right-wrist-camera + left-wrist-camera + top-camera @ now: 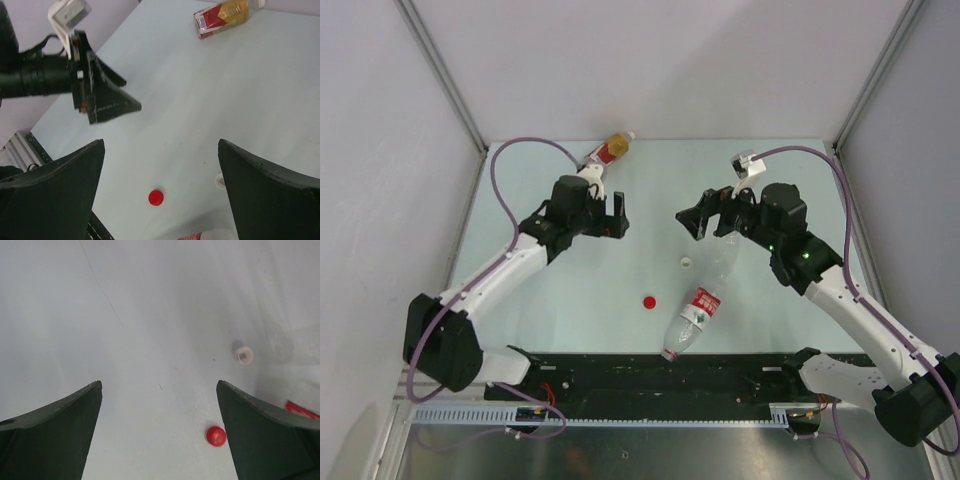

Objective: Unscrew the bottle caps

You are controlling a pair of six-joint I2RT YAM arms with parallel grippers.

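A red cap (pixel 649 301) and a white cap (pixel 687 263) lie loose on the table. A clear bottle with a red-white label (pixel 701 304) lies on its side, neck toward the near edge. A second clear bottle lies under my right gripper (pixel 705 222). The amber bottle (pixel 610 150) lies at the back, a whitish cap on its neck. My left gripper (pixel 610 220) is open and empty above the table. My right gripper is open and empty too. The left wrist view shows the red cap (pixel 216 436) and the white cap (pixel 244 354).
The right wrist view shows the red cap (pixel 155 198), the amber bottle (pixel 225 16), my left gripper (pixel 107 95) and the label's edge (pixel 197 236). Grey walls close the table (pixel 520 230) on three sides. A black rail (pixel 620 375) runs along the near edge.
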